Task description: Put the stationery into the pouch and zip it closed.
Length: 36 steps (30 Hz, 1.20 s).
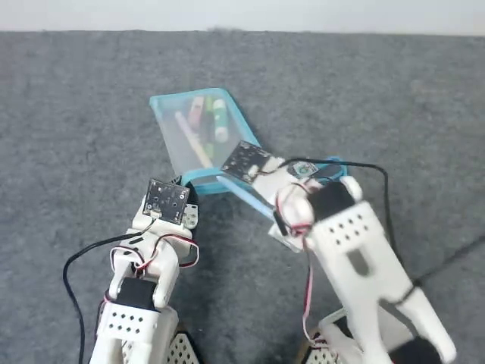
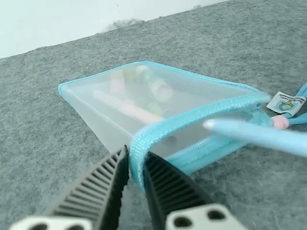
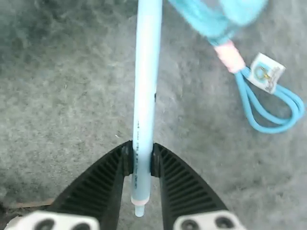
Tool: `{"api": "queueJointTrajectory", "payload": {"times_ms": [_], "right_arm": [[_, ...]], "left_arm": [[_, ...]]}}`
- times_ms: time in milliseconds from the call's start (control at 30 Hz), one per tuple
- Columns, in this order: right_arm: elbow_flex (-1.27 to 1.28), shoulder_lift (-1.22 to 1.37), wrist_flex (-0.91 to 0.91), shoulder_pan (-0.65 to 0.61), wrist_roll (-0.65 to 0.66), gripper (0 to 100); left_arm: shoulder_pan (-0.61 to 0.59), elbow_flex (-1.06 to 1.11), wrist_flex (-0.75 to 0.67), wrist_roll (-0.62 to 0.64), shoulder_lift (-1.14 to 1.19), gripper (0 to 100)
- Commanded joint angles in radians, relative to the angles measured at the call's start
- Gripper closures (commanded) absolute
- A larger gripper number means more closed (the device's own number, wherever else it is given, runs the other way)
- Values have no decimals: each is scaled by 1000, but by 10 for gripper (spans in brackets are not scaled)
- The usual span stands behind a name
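Observation:
A translucent pouch (image 1: 198, 136) with light blue trim lies on the grey mat, several pieces of stationery inside it (image 2: 139, 103). My left gripper (image 2: 135, 168) is shut on the pouch's blue zipper edge (image 2: 192, 120) at its near corner. My right gripper (image 3: 141, 160) is shut on a light blue pen (image 3: 146, 91) near its rear end. The pen (image 1: 246, 196) lies at a slant with its tip (image 2: 208, 125) at the pouch's open mouth. In the high view the left gripper (image 1: 184, 186) sits at the pouch's near corner.
A blue cord loop (image 3: 268, 103) with a small white tag (image 3: 266, 72) trails from the pouch's zip end on the mat. Grey mat (image 1: 394, 98) surrounds the pouch, and a pale wall runs along its far edge.

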Motion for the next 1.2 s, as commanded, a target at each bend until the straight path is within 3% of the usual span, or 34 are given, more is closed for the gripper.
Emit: {"api": "queueJointTrajectory", "payload": {"times_ms": [0, 300, 633, 767, 967, 1167], "right_arm": [[-133, 110, 12, -5, -18, 991], [-522, 464, 28, -5, -264, 991], [-1155, 874, 265, -19, -542, 989], [-1350, 958, 360, -61, -559, 974], [-1375, 966, 363, -134, -549, 826], [-1376, 960, 361, -124, -514, 820]], "left_arm": [[17, -24, -14, -8, -20, 988], [25, -24, -14, -8, -20, 988], [21, -24, -14, -8, -20, 988], [18, -24, -14, -9, -20, 988], [17, -22, -14, -12, -20, 988], [17, -22, -14, -14, -20, 988]]}}
